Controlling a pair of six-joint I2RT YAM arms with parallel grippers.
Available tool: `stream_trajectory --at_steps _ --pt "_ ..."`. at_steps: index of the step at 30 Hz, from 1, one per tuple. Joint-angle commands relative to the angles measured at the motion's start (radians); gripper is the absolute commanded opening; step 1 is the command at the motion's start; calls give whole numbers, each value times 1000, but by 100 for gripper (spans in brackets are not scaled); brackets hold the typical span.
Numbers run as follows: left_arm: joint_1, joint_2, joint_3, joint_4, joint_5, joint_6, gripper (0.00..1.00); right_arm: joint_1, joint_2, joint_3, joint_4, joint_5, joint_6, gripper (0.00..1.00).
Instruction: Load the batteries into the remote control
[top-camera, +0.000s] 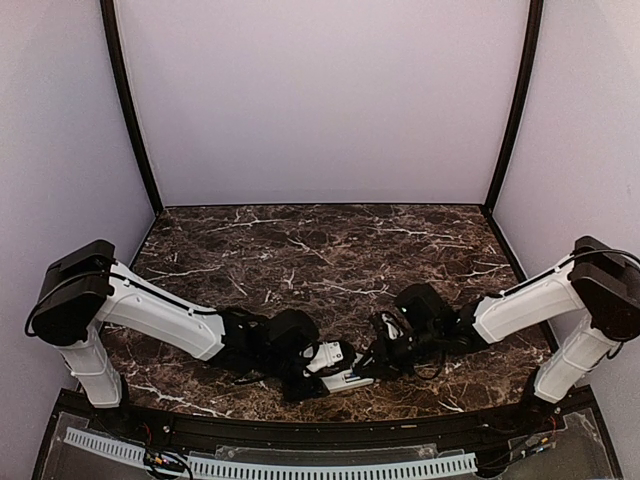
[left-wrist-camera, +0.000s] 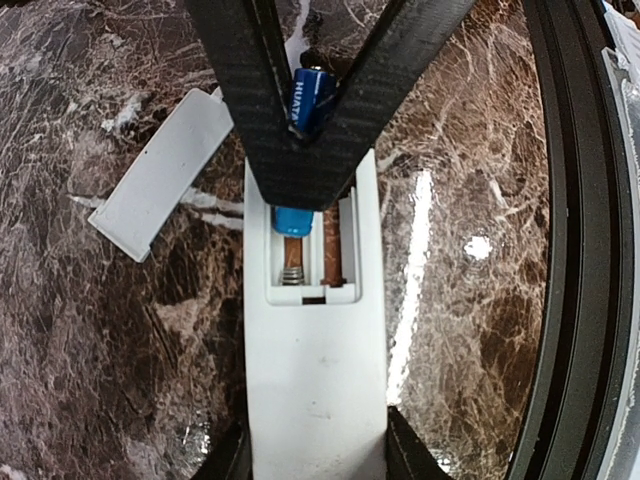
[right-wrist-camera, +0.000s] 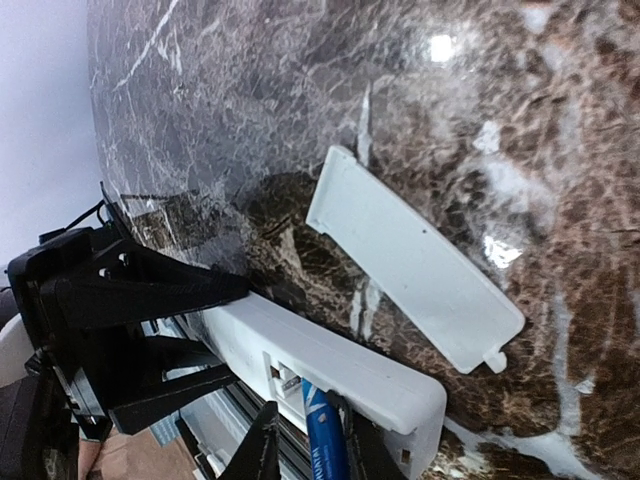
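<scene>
Marble-look table (top-camera: 300, 250): dark brown with white veins, glossy. I get lamp glare off it on both wrist feeds.

One loose white plastic cover plate (left-wrist-camera: 165, 170) lies flat on the marble. It is long and thin, set at a slant in the left wrist feed. The right wrist feed shows a small tab on one short edge.

Pale lilac walls (top-camera: 320, 100) close in the table on three sides. Two dark posts (top-camera: 130, 110) run up from the back corners.

Near edge: a black curved rail (top-camera: 320, 425), and below it a white slotted strip (top-camera: 300, 467). There is some wiring at the strip's ends, too small for me to make out.
</scene>
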Motion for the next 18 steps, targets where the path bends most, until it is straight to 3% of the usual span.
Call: stream_trajectory --at_steps 1,18 --pt "-10 80 0 19 5 -36 0 2 -27 10 -184 111 -12 23" --pt "-10 82 -2 20 32 -24 0 3 -44 186 -486 222 -135 35"
